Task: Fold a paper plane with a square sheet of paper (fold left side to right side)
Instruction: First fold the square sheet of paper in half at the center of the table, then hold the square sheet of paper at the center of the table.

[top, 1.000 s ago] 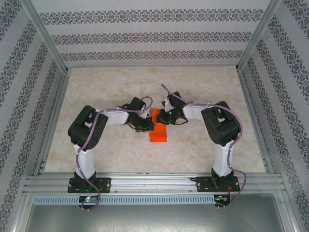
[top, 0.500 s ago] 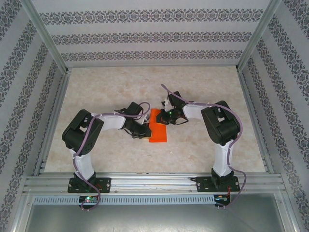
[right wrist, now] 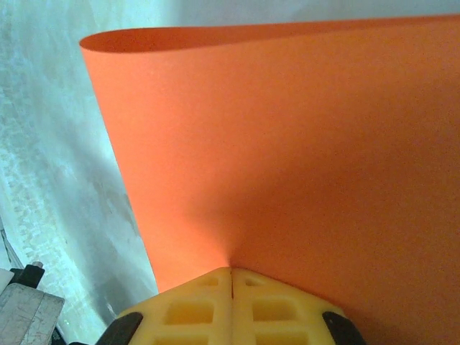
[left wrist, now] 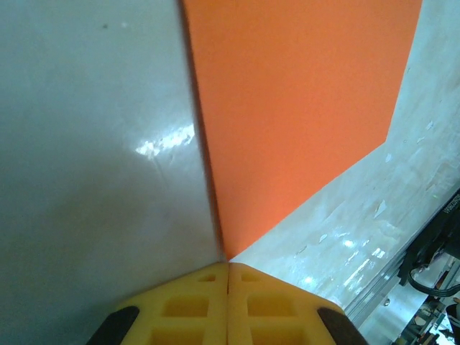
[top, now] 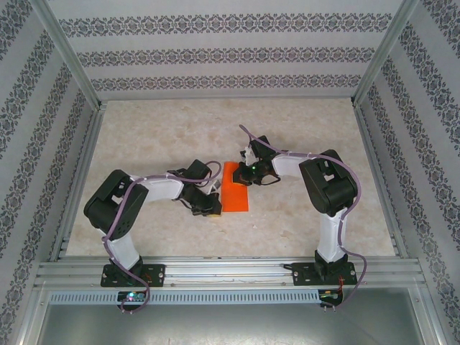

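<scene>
The square sheet of paper (top: 236, 192) is bright orange-red and lies folded over into a narrow rectangle at the table's middle. My left gripper (top: 215, 210) is shut, its yellow tips (left wrist: 228, 267) at the near left corner of the paper (left wrist: 302, 108), at the end of the folded left edge. My right gripper (top: 244, 175) is shut too, its tips (right wrist: 231, 273) pressed down on the paper (right wrist: 287, 144) about midway across. In the right wrist view the top layer curls over along the fold. The paper plane is not made yet.
The beige marbled tabletop (top: 172, 136) has patterned walls on three sides and a metal rail (top: 230, 269) along the near edge. Both arms bend inward over the table's middle, elbows out to the sides.
My left gripper has slid down the paper's left edge toward the near corner, and the left elbow swung outward. The fold looks flatter. The right arm has not moved.
</scene>
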